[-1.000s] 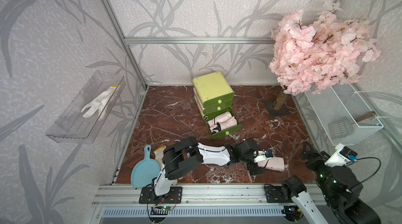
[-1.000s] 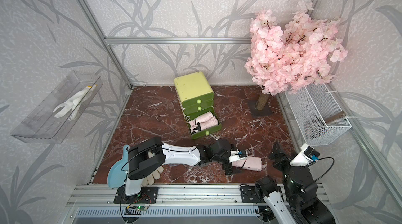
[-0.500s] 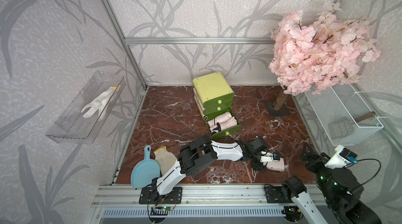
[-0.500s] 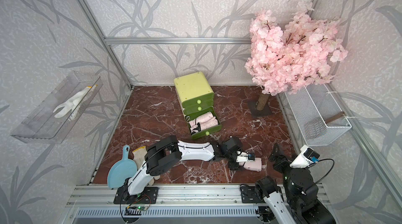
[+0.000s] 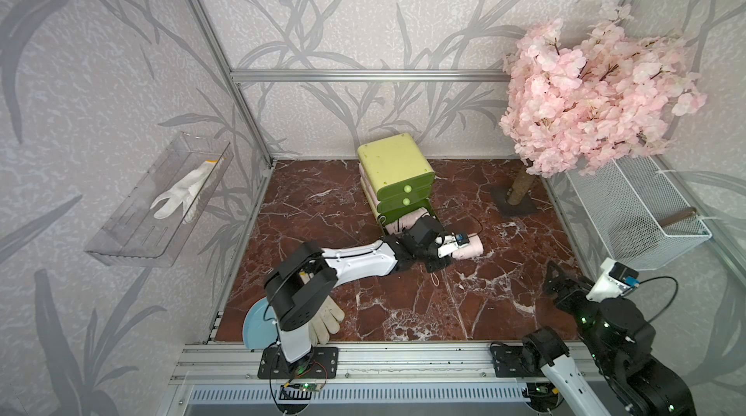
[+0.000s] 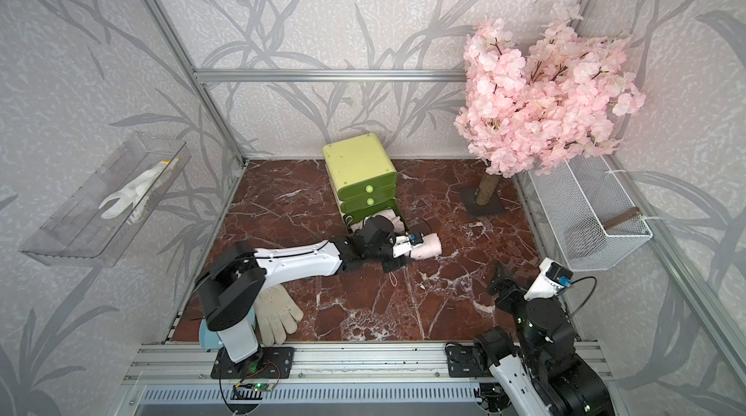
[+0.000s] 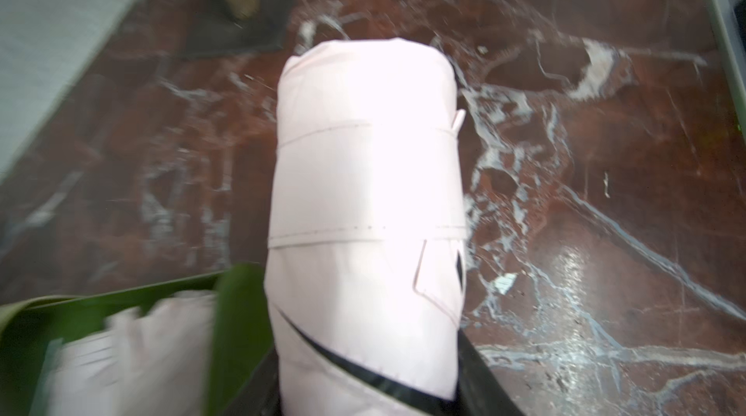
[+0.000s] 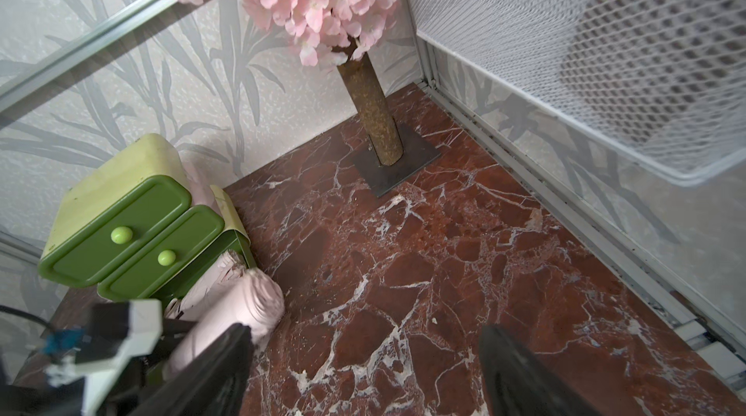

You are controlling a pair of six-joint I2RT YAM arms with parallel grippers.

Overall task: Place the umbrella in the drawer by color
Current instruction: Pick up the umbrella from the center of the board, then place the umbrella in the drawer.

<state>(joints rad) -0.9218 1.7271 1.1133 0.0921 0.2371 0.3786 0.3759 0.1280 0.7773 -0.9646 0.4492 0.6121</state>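
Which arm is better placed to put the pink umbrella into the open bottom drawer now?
Left. The left gripper holds the pink umbrella just beside the open bottom drawer; the right gripper is open and far away.

- drawer [image 5: 393, 167] chest was pale lime-yellow; drawer fronts [image 8: 121, 232] were darker green, knobs [image 5: 408, 188] pale green
- umbrella [image 7: 363, 175] was plain pale pink with a thin black edge strip
- floor [image 5: 403, 305] was red-brown marble with white veins
- walls [image 5: 363, 10] were off-white textured paper with a grey leaf pattern
- tree blossoms [image 5: 585, 91] were pink, trunk [image 5: 520, 189] brownish, base plate [image 8: 420, 155] dark grey
- basket [image 5: 629, 208] was white mesh
- shelf [image 5: 133, 240] was clear, the glove [image 5: 181, 192] in it white
- floor glove [image 5: 327, 319] was cream
- dustpan [image 5: 254, 321] was light blue
- left arm [image 5: 359, 262] was white with black joints
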